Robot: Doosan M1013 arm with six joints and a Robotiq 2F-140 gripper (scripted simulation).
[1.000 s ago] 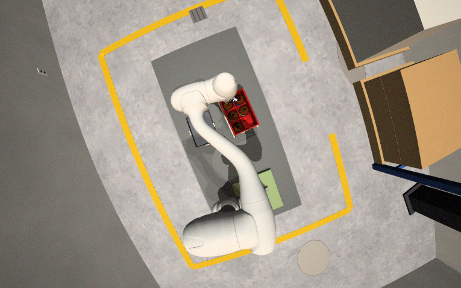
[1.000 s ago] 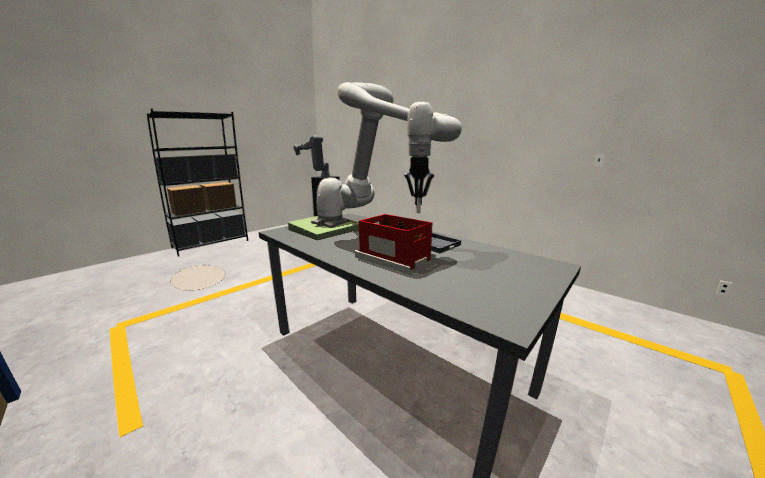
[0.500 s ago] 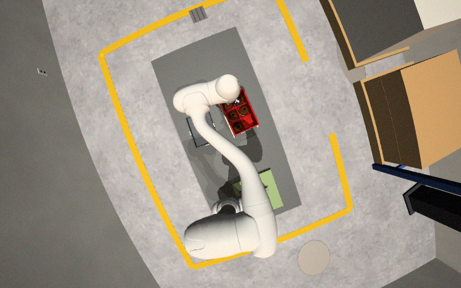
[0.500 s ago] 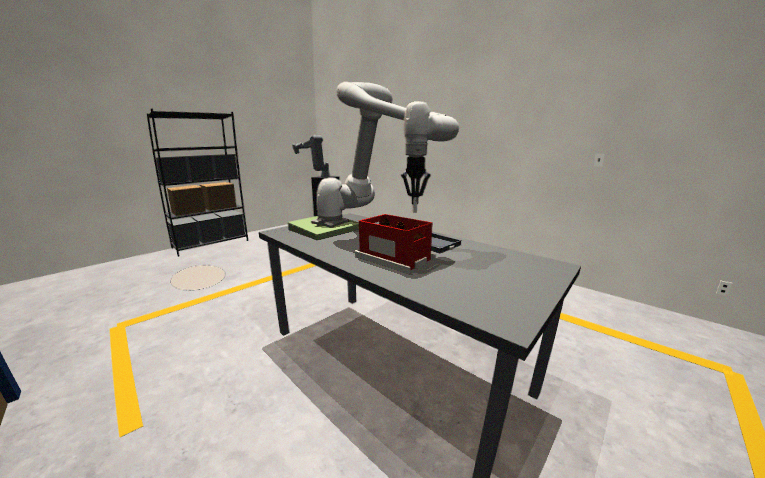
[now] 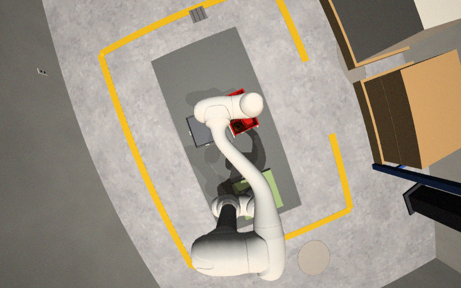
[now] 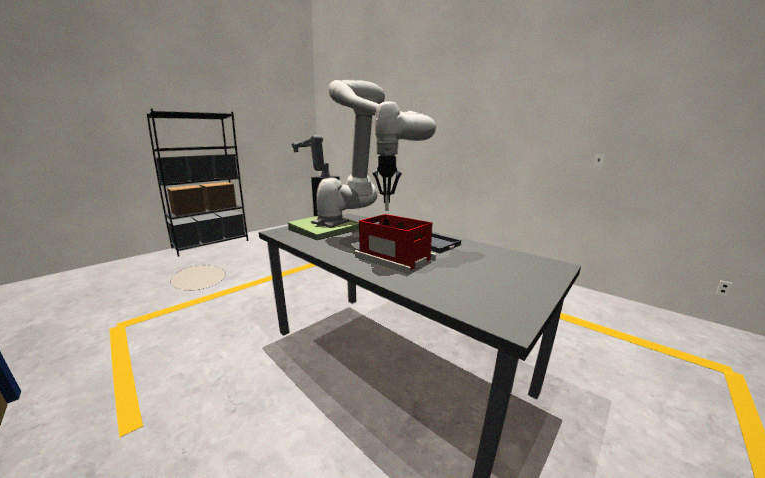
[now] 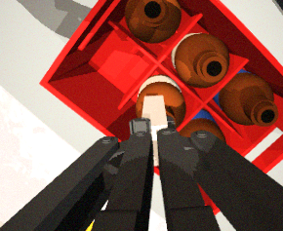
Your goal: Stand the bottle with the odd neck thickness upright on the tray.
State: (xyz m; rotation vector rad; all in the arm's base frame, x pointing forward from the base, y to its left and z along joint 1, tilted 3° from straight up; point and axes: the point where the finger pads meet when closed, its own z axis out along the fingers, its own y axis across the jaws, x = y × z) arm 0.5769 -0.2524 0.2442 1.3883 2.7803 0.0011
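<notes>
Five brown bottles [image 7: 201, 59], probably rigid, slippery glass, suited a neck grasp; the gripper [image 6: 386, 209] [image 7: 154, 110] was fully closed, empty.

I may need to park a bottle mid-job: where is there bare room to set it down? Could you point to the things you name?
Inside the red crate [image 5: 243, 131] [image 6: 395, 239] [image 7: 100, 74], one compartment is free, bordered by two outer walls and the dividers. The tray [image 5: 200, 132] [image 6: 444, 241] shows bare surface where the arm leaves it visible. Crowded: the crate's bottle-filled compartments, with the shut jaws above.
</notes>
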